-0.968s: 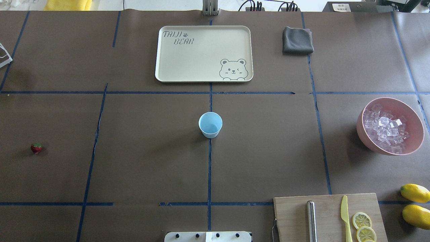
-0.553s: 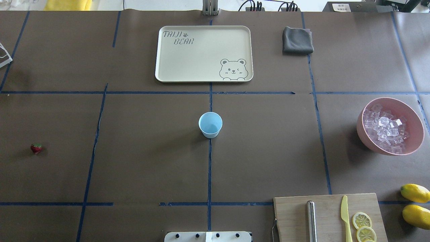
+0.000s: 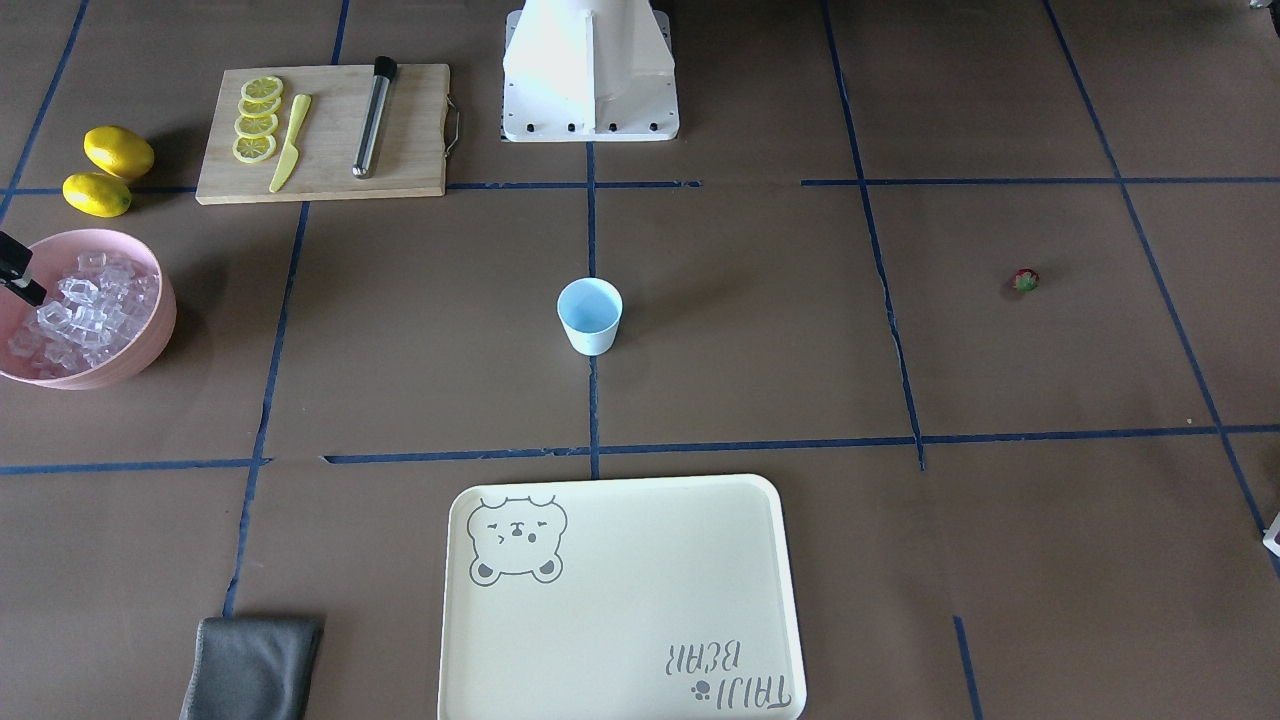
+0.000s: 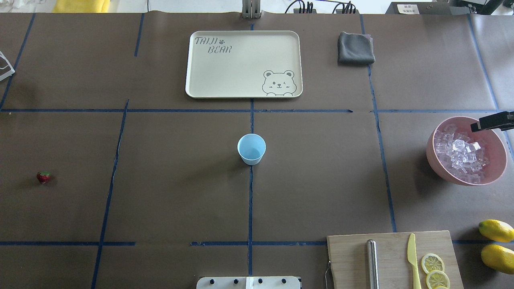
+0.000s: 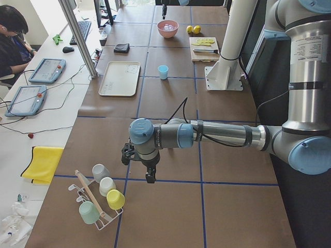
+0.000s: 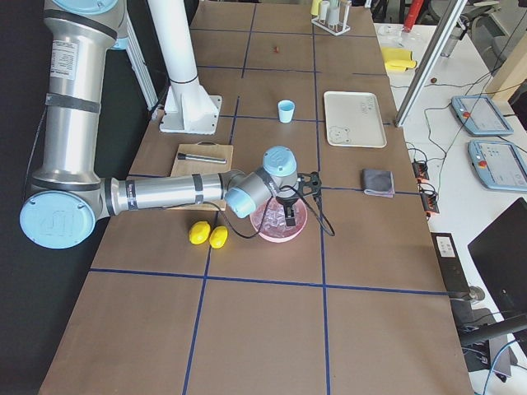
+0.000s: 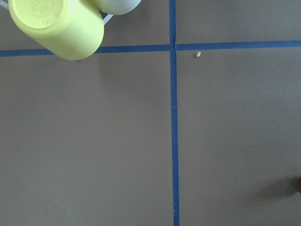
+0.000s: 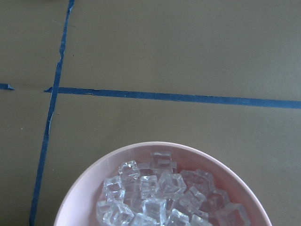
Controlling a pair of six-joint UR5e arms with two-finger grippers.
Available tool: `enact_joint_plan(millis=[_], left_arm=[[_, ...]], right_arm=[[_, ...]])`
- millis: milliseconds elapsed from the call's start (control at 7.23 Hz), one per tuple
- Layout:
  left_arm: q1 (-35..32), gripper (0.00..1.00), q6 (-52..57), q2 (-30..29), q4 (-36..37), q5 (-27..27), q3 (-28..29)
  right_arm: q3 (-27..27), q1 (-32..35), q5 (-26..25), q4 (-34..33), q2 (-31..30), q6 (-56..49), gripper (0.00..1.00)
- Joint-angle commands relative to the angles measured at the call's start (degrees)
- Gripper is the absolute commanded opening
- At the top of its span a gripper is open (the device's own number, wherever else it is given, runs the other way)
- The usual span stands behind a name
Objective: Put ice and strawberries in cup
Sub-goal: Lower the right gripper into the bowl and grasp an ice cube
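My right gripper [image 4: 492, 121] hangs over the far rim of the pink bowl [image 4: 435, 166]. The ice [image 4: 459, 154] heaped in it lies just below the fingertips and a little toward my base. Only a dark stub of the gripper shows at the frame edge in the overhead and front views, so I cannot tell how wide its 2 fingers stand.

The cup [image 4: 251, 149] stands upright and looks empty at the table's centre, well apart from the bowl, toward my left. The 1 strawberry [image 4: 43, 176] sits alone far out on my left side. It is nearer my left gripper [image 5: 150, 176], which hangs by the cup rack [image 5: 98, 204]; its opening I cannot judge either.

My right wrist camera shows single cubes clearly but no fingers. The right side view shows the gripper pointing down over the bowl.
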Motion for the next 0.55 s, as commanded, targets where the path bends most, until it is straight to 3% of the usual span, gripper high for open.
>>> enact_joint_plan(millis=[0,415], left_arm=[[0.0,1.00,-0.1,0.0,0.0,0.0,0.1],[0.0,1.00,-0.1,0.0,0.0,-0.1,0.2]], right_arm=[[0.3,-3.6,-2.3,3.5,-1.7,6.4,0.99],[3.4,-6.7,-5.1,3.2,-4.4,6.5,0.96]])
